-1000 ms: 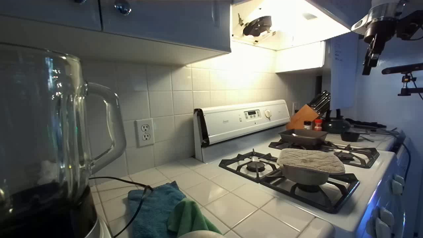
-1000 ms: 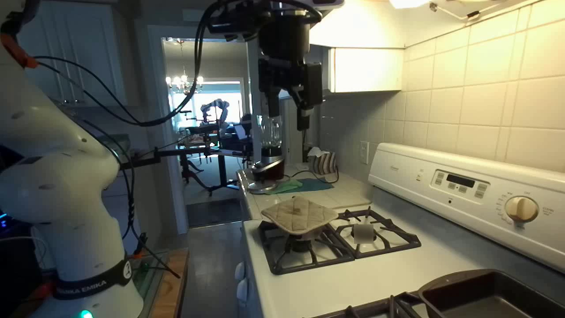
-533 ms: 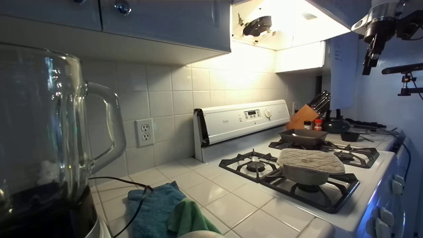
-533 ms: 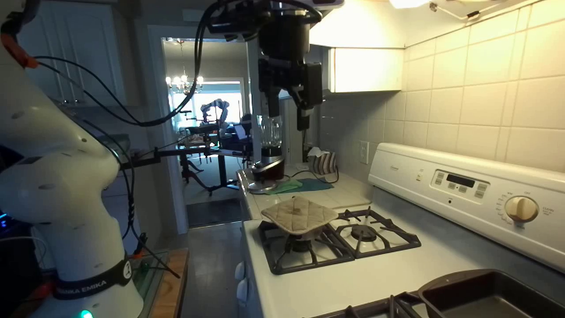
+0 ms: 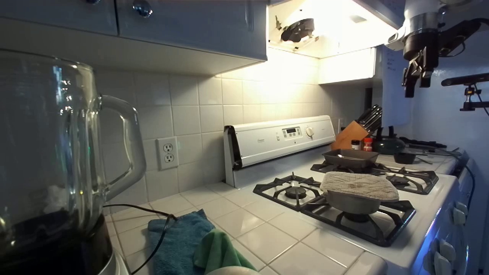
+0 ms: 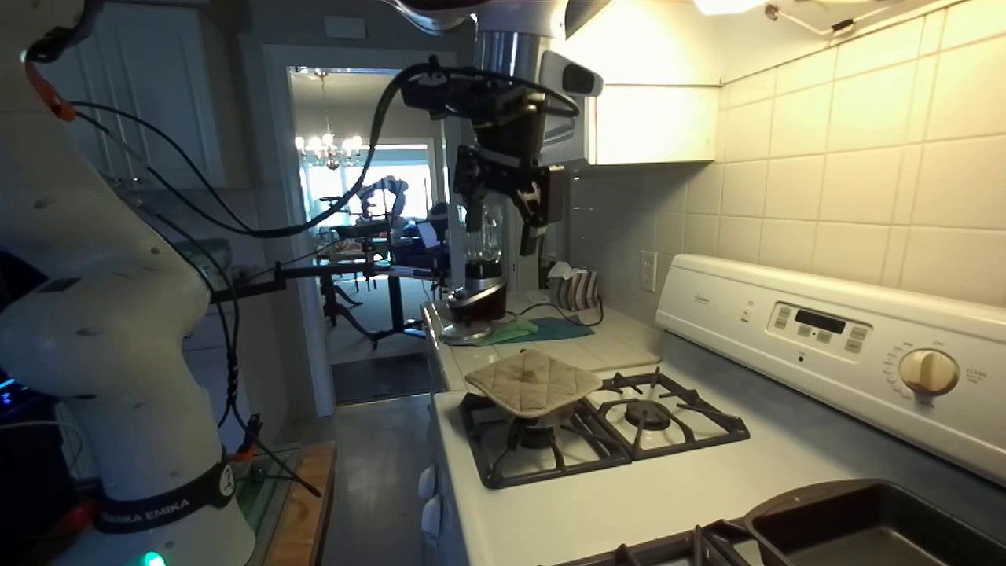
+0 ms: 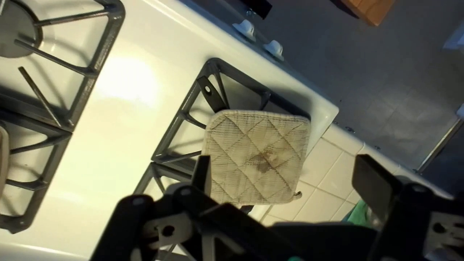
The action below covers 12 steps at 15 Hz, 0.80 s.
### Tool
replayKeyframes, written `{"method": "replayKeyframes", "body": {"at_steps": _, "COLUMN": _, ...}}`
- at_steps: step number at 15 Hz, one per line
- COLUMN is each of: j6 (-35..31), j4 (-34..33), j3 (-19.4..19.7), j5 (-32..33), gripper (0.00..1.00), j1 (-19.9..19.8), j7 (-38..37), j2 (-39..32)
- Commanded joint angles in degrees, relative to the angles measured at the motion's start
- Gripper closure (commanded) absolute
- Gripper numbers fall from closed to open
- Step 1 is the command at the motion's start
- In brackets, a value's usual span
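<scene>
My gripper is open and empty, high above the stove, in both exterior views (image 5: 417, 89) (image 6: 501, 236) and the wrist view (image 7: 282, 159). Below it, a beige quilted pot holder with a brown stain lies over a light grey pot (image 5: 351, 202) on a burner grate. The pot holder shows in both exterior views (image 5: 359, 185) (image 6: 534, 385) and between and beyond the fingers in the wrist view (image 7: 253, 152). The pot's dark handle (image 7: 210, 92) sticks out from under the cloth. The fingers touch nothing; most of the pot is hidden from above.
A dark baking pan (image 6: 813, 497) sits on a rear burner. A glass blender (image 5: 128, 152), blue towel (image 5: 177, 236) and green cloth (image 5: 217, 252) are on the tiled counter. A knife block (image 5: 348, 135) and kettle (image 5: 389, 145) stand beyond the stove. Cabinets hang above.
The gripper has come lower and tilted in an exterior view. In both exterior views it has shifted somewhat left. The pot holder and pot have not moved.
</scene>
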<state>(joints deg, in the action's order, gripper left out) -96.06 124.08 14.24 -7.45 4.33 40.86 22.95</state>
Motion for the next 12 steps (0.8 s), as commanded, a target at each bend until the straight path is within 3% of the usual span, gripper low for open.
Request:
{"method": "replayKeyframes", "body": {"at_steps": 1, "j6": 1.13, "j4": -0.73, "j3": -2.29, "j5": -2.58, "gripper": 0.0, "j1": 0.04, "j7": 3.45, "j2": -2.13}}
{"method": "replayKeyframes", "body": {"at_steps": 8, "j6": -4.94, "j4": 2.16, "j3": -5.82, "j5": -3.33, "gripper": 0.0, "j1": 0.62, "j7": 9.69, "j2": -1.22}}
{"method": "replayKeyframes", "body": {"at_steps": 12, "j6": -3.78, "j4": 0.86, "j3": -6.78, "j5": -2.11, "gripper": 0.0, "j1": -0.03, "j7": 9.51, "j2": -2.17}}
